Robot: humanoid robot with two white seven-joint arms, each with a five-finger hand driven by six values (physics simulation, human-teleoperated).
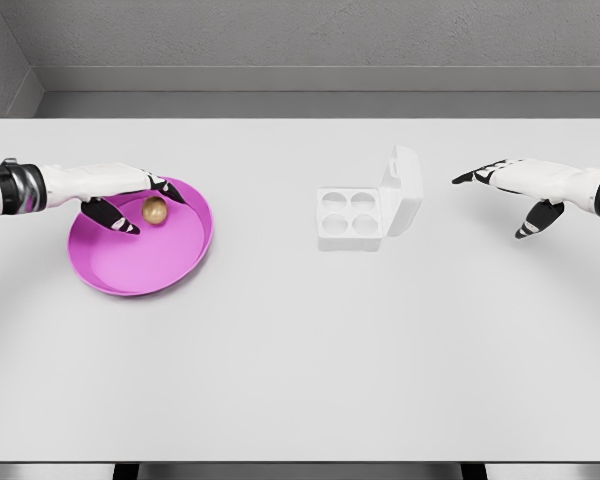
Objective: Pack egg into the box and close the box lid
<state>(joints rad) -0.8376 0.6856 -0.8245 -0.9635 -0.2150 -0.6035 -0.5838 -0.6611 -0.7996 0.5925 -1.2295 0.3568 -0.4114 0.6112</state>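
Reaching left hand (130,200), fingers spread, over egg (155,210) in pink bowl (110,275); next: close, lift, carry to box (350,220). Right hand (515,190) open, idle.

Raised lid (403,190) blocks box (348,219) from right

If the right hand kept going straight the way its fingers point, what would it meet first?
Probably the raised lid of the open egg box: the right hand points left toward it over bare table. Its height above the table is unclear.
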